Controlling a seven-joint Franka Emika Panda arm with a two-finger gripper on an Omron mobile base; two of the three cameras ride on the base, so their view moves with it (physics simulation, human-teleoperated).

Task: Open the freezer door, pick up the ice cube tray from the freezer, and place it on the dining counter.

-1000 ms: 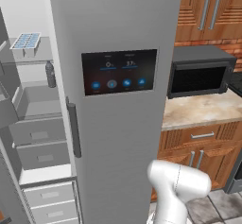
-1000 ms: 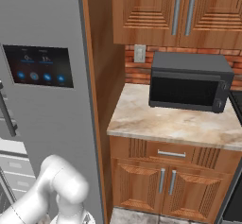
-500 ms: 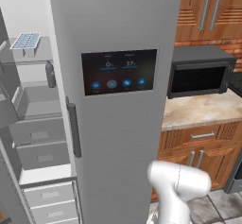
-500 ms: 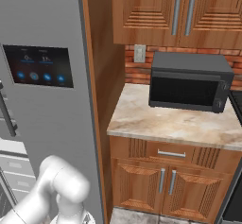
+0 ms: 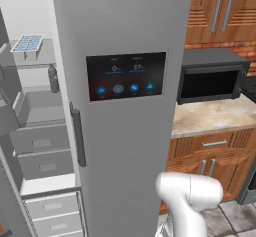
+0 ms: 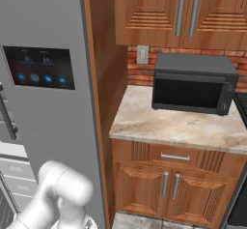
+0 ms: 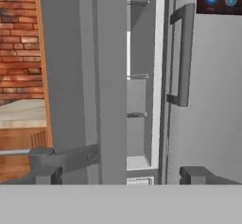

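Observation:
The freezer [image 5: 42, 111] stands open at the left of the grey fridge. The ice cube tray [image 5: 28, 44] lies on its top shelf, white with pale-blue cells. The freezer door [image 5: 6, 146] is swung out at the far left, bins on its inner face. In the hand view that door [image 7: 101, 76] is edge-on right ahead, and its grey bar handle [image 7: 66, 158] runs beside my left fingertip [image 7: 46, 175]. My gripper [image 7: 122, 176] is open, its fingers wide apart and holding nothing. The dining counter is out of view.
A dark bottle [image 5: 52, 78] stands on the shelf under the tray, above grey drawers [image 5: 42, 163]. The touchscreen door [image 5: 125, 111] is shut, its handle [image 7: 182, 53] to my right. A microwave [image 6: 193, 83] sits on a marble counter [image 6: 178, 126] over wood cabinets.

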